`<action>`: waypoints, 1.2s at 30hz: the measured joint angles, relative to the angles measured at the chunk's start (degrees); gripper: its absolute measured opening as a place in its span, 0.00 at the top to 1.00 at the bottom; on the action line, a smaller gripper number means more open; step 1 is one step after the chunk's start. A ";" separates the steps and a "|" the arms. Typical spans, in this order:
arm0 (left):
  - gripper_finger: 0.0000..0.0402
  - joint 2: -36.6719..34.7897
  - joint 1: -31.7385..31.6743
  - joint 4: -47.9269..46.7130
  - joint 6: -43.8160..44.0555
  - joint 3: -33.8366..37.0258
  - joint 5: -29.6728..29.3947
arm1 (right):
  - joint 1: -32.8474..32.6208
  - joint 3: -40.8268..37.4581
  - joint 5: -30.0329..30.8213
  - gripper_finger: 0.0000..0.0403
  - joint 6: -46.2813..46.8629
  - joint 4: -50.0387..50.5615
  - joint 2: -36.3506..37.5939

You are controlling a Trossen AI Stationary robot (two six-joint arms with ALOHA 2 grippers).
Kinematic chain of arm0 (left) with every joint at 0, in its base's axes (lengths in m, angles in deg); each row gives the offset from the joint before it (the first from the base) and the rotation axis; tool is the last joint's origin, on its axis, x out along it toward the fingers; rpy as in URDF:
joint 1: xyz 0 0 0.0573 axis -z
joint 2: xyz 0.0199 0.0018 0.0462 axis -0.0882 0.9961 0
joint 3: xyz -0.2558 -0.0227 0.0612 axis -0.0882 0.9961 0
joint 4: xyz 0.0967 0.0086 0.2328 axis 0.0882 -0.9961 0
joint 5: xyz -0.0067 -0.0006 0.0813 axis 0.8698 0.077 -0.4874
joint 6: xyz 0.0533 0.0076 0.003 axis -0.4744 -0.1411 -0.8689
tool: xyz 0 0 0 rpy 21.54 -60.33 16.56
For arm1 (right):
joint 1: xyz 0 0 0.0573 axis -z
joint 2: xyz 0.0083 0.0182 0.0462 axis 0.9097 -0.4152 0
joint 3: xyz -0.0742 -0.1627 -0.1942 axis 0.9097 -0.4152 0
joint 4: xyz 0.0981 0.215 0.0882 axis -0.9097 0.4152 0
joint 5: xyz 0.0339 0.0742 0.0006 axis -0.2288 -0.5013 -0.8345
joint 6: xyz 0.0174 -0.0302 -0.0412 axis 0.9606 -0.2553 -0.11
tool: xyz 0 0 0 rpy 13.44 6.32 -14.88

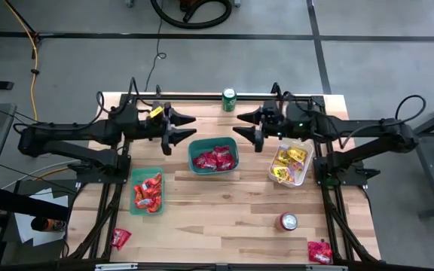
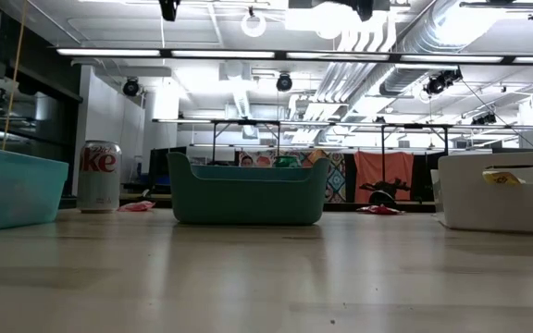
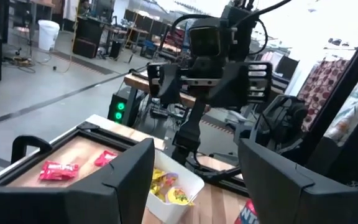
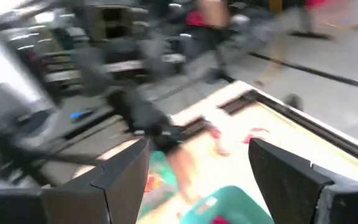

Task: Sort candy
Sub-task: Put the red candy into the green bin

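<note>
The candy is mostly sorted by colour: red packets [image 1: 215, 159] lie in the teal bin [image 1: 193, 147] at the table's middle, orange-red ones [image 1: 148, 193] in the smaller green bin [image 1: 133, 181] to its left, and yellow ones [image 1: 288, 162] in the white bin [image 1: 304, 178] to its right. Two red strays are left at the near edge, one at the left corner [image 1: 121, 238] and one at the right corner [image 1: 319, 251]. Two more remain on the far right side, beyond the white bin. My left gripper [image 1: 182, 127] hangs above the far side of the table, left of the teal bin, fingers apart and holding nothing. My right gripper [image 1: 241, 126] faces it from the right, also spread and empty. A green can [image 1: 229, 99] stands at the far edge, and a red-topped can [image 1: 288, 221] stands near the right.
</note>
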 joint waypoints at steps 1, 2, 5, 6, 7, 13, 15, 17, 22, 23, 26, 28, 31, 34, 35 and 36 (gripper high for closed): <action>0.46 0.05 -0.04 -0.26 0.00 0.00 -0.02 | 0.05 0.00 2.65 0.33 1.82 0.80 -0.62; 0.46 0.15 -0.09 -0.14 -0.03 0.00 -0.02 | 0.48 0.00 5.25 0.33 4.03 1.18 -1.45; 0.46 0.22 -0.37 -0.10 -0.46 0.00 -0.02 | 4.67 0.01 6.82 0.33 11.10 5.72 -3.77; 0.46 0.22 -0.37 -0.28 -0.50 0.00 -0.02 | 6.66 0.58 5.76 0.33 12.55 8.30 -4.89; 0.46 0.22 -0.49 -0.33 -0.70 0.00 -0.04 | 8.75 1.59 5.15 0.33 13.21 12.07 -6.10; 0.46 0.22 -1.65 -0.47 -1.97 0.00 -1.07 | 21.88 12.08 4.85 0.33 6.35 34.86 -18.11; 0.46 0.22 -2.01 -0.56 -1.93 0.00 -2.83 | 25.74 14.39 5.13 0.33 2.55 39.89 -22.53; 0.46 0.22 -2.56 -1.11 -1.95 0.00 -4.72 | 29.31 15.15 5.13 0.33 0.10 42.95 -26.73; 0.46 0.22 -3.73 -1.75 -0.67 0.00 -6.54 | 36.47 13.34 5.15 0.33 0.67 45.95 -34.55; 0.46 0.20 -3.89 -2.20 -0.48 0.00 -6.54 | 37.54 12.61 5.11 0.33 1.42 45.74 -35.58; 0.46 0.22 -4.26 -4.43 -0.11 0.00 -6.54 | 39.40 10.07 5.12 0.33 2.68 43.68 -37.61; 0.46 0.22 -4.55 -5.85 -0.05 0.00 -6.60 | 39.91 8.11 5.10 0.33 3.65 40.83 -38.30; 0.46 0.22 -4.93 -7.34 -0.01 0.00 -6.62 | 40.54 5.52 4.78 0.33 6.33 37.14 -38.69; 0.46 0.22 -4.98 -8.02 0.04 0.00 -6.62 | 41.22 3.12 5.96 0.33 9.76 34.98 -38.69; 0.46 0.22 -4.98 -8.04 0.02 0.00 -6.62 | 41.51 2.49 5.94 0.33 10.32 34.52 -38.69; 0.46 0.22 -4.98 -8.00 0.00 0.00 -6.62 | 41.75 1.86 5.72 0.34 10.61 33.57 -38.69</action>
